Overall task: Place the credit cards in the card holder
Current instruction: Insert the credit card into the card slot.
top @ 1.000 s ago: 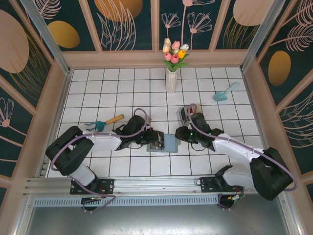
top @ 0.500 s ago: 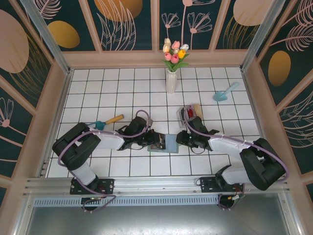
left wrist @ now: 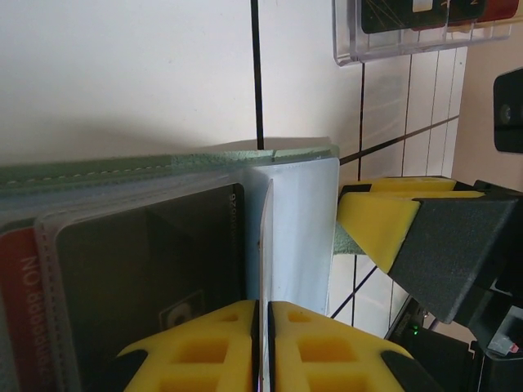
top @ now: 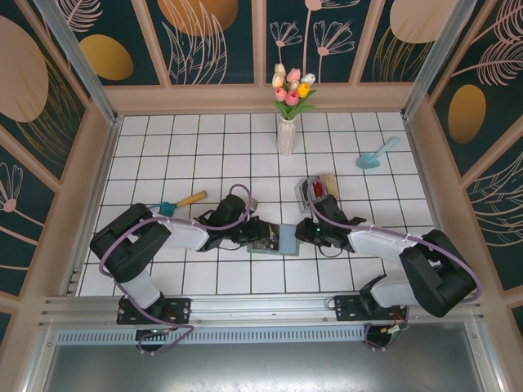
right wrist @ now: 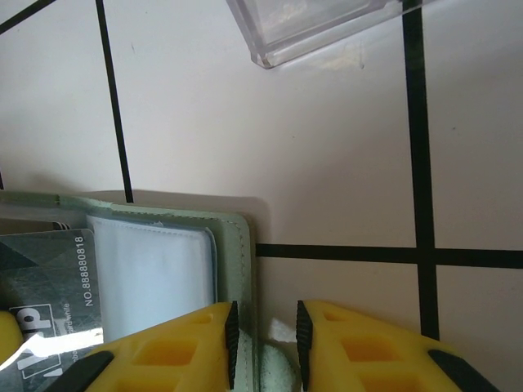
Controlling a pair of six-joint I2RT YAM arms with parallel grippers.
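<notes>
Tiled table (top: 163,155), walled left, right and far, with free tiles on either side of the work; a flower vase (top: 286,135), teal scoop (top: 376,153) and rake (top: 181,202) lie well apart. A clear box (left wrist: 409,47) of credit cards (left wrist: 396,12) stands just beyond the right gripper (right wrist: 265,327). The card holder (top: 286,238) lies open near centre: the left gripper (left wrist: 263,327) is pressed together on one clear sleeve, the right straddles the green right edge, grip indiscernible; a sleeved dark grey card (left wrist: 155,269) is cut off.

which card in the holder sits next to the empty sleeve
The dark grey card, directly beside the empty clear sleeve; the red card lies on its far side, away from that sleeve.
</notes>
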